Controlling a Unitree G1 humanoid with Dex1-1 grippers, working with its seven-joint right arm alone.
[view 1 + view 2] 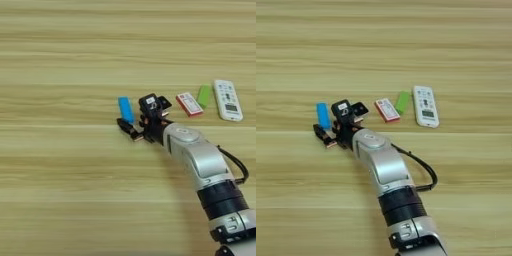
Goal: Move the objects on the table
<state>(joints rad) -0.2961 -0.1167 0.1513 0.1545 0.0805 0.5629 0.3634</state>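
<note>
On the table (60, 60) a row of small objects lies right of centre. My right gripper (137, 116) reaches in from the bottom right and stands open, one black finger (127, 127) low on the left and the other (148, 104) higher up. The blue bar (126, 109) lies flat just left of the gap, its near end close to the lower finger. A small black square part of the gripper shows right beside the upper finger. Further right lie the red-and-white flat box (189, 104), the green bar (204, 95) and the long white remote (228, 100).
My silver forearm (381, 167) with a black cable loop (426, 172) crosses the near right part of the table. Bare wood stretches to the left and along the far side.
</note>
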